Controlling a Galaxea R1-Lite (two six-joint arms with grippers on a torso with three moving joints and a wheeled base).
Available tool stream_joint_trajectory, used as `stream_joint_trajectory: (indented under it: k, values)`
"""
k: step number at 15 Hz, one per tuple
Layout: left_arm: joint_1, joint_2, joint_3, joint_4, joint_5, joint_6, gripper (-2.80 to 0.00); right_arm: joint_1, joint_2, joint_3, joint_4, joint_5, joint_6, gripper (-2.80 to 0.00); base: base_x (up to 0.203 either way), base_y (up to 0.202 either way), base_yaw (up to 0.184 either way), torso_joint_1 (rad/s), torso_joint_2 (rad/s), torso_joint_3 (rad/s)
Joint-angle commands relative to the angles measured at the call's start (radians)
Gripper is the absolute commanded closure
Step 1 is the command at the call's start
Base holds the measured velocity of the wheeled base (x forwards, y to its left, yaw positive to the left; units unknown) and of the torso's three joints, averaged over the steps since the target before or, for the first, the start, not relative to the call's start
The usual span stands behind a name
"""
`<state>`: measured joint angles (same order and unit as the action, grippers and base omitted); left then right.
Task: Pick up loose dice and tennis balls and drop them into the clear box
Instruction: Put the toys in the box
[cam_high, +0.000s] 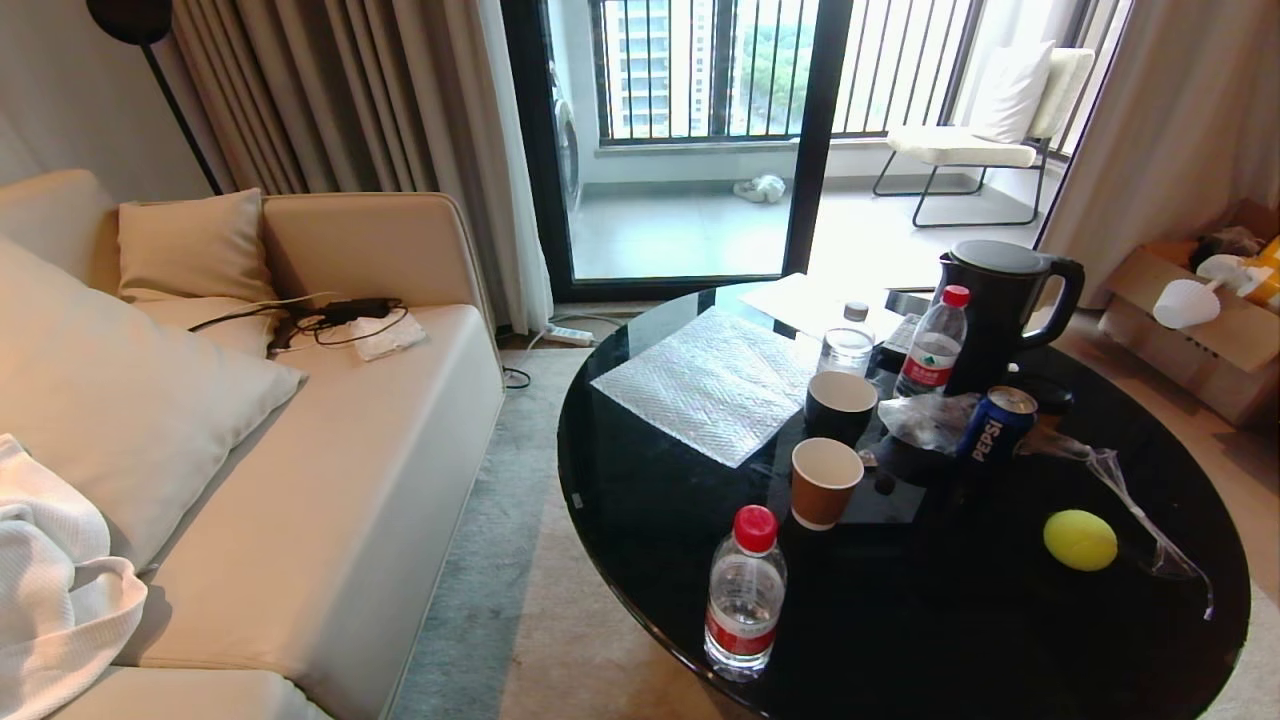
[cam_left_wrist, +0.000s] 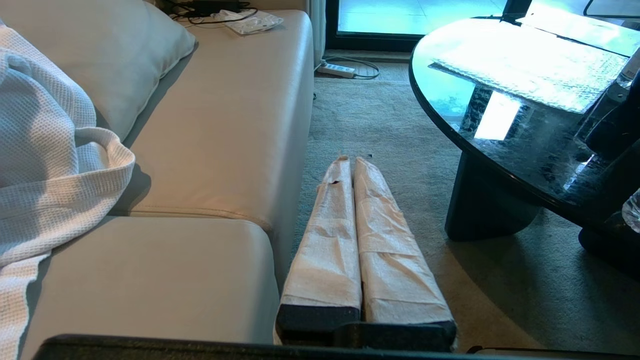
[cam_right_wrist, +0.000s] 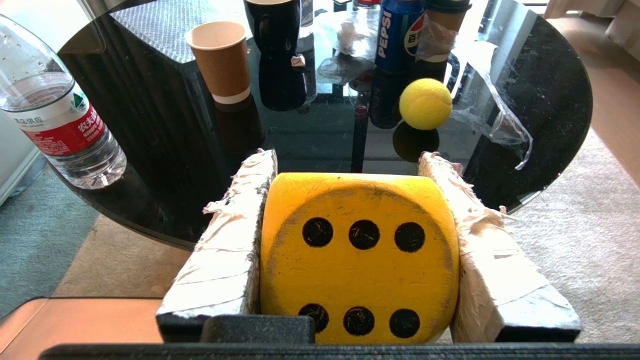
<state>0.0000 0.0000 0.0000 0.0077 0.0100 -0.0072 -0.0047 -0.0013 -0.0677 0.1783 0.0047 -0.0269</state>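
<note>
Yellow round-cornered foam die with black dots (cam_right_wrist: 359, 260) sits clamped between your right gripper's (cam_right_wrist: 347, 165) tape-wrapped fingers (cam_right_wrist: 235, 225), secured for carrying; left gripper (cam_left_wrist: 350, 165) closed, empty.

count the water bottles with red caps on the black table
2. One water bottle stands at the table's near edge, in front of the brown paper cup. The other bottle stands farther back, right beside the black kettle. Clutter might hide more.
</note>
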Motion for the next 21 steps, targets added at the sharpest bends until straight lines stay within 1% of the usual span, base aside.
stream_joint_trajectory:
  k: [1, 14, 21]
  values:
    - [0.0, 0.0, 0.0, 0.0, 0.001, 0.0, 0.0, 0.0, 0.0, 0.0, 0.001, 0.0, -0.002, 0.0, 0.0, 0.0, 0.0, 0.0, 0.0, 0.0]
    - [0.0, 0.0, 0.002, 0.0, 0.001, 0.006, 0.0, 0.0, 0.0, 0.0, 0.001, 0.0, -0.001, 0.0, 0.0, 0.0, 0.0, 0.0, 0.0, 0.0]
    - [0.0, 0.0, 0.002, 0.0, 0.001, 0.0, 0.0, 0.0, 0.0, 0.0, 0.001, 0.001, -0.001, 0.0, -0.175, 0.0, -0.002, 0.002, 0.01, 0.002]
